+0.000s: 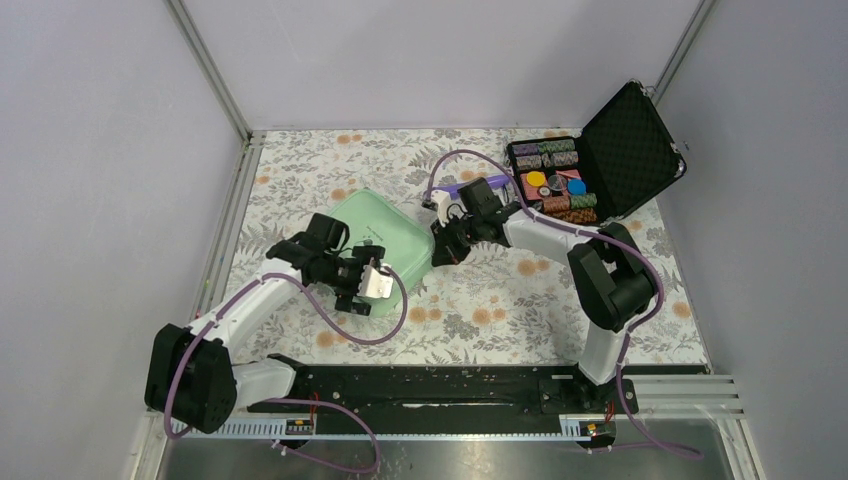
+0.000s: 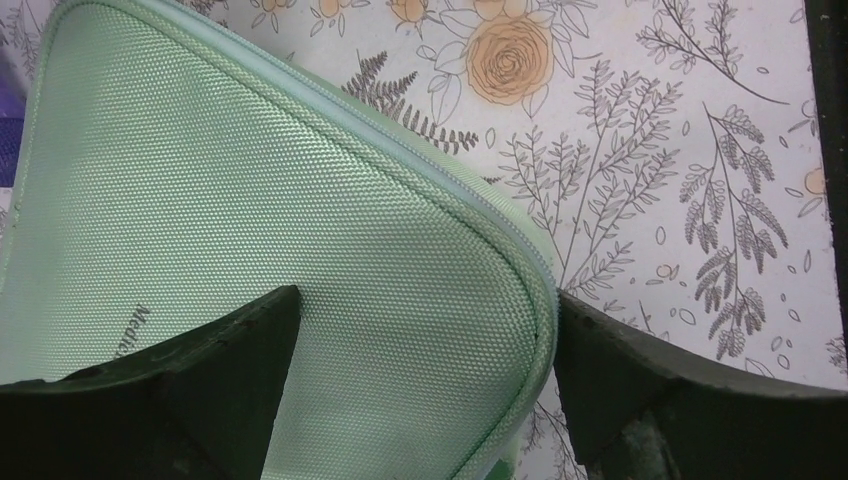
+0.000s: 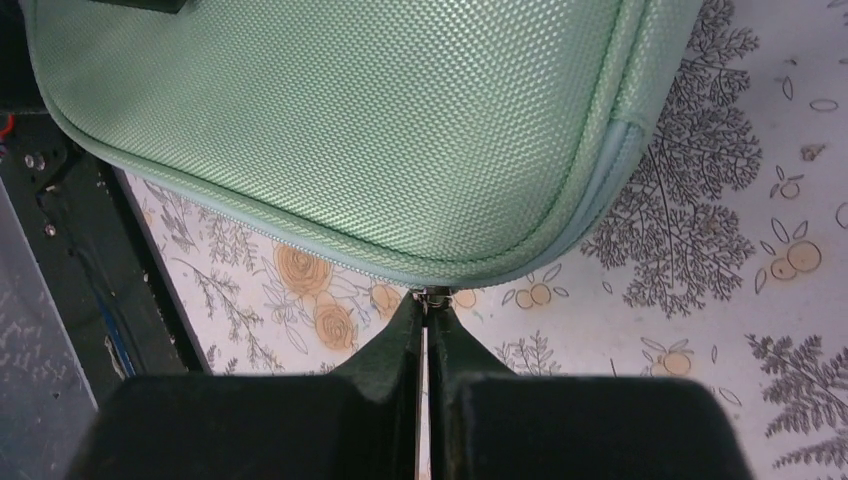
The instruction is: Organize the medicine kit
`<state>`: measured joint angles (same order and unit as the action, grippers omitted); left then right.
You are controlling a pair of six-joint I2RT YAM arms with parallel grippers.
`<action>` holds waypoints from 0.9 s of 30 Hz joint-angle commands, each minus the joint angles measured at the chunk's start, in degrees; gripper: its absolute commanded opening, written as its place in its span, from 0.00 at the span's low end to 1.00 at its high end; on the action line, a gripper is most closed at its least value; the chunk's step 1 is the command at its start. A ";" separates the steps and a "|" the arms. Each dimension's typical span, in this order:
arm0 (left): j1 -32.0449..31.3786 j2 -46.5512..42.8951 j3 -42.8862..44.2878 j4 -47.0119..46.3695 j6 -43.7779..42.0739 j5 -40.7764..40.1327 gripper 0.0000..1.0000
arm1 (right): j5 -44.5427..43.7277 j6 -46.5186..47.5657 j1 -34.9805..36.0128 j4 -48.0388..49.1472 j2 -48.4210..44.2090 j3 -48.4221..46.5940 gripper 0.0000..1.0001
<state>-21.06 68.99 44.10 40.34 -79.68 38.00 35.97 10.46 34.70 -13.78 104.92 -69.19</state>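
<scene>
Two failures look likely from here. First, the right gripper [image 3: 430, 308] is clenched on a thin metal zipper pull [image 3: 432, 294] at the very tips of its fingers. So little of the tab sits between the pads that I judge a tug off the line of the zip could let it slip free.

Second, the medicine kit [image 3: 350, 120] lies shut, lid up, on the flowered tablecloth [image 3: 700, 330], just beyond those fingertips. Nothing visibly pins it there. The left gripper [image 2: 428, 300] is spread wide across another corner of the kit and grasps nothing. One of its fingers [image 2: 210, 375] hangs over the lid and the other sits past the edge, above the cloth. If that hand does not bear down, hauling on the zip may skid or turn the whole case instead of running the slider.

Much is hidden:
- The inside of the kit is not visible.
- Whether the zip is closed all the way round cannot be told.
- The pull is mostly swallowed between the right pads.
- The lid's print is cut off by the left finger, showing only a few letters.
- Whether either left finger touches the case is unclear.
- From above, both sets of fingertips are too small to read.
</scene>
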 commanded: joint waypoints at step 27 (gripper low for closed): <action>-1.32 -5.29 -3.44 -42.18 48.35 -4.04 0.91 | 4.10 4.79 2.65 -19.53 9.34 -24.30 0.00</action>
<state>-25.67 70.32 36.53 -1.78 -37.12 34.22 36.45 8.93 37.01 -32.29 114.02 -89.17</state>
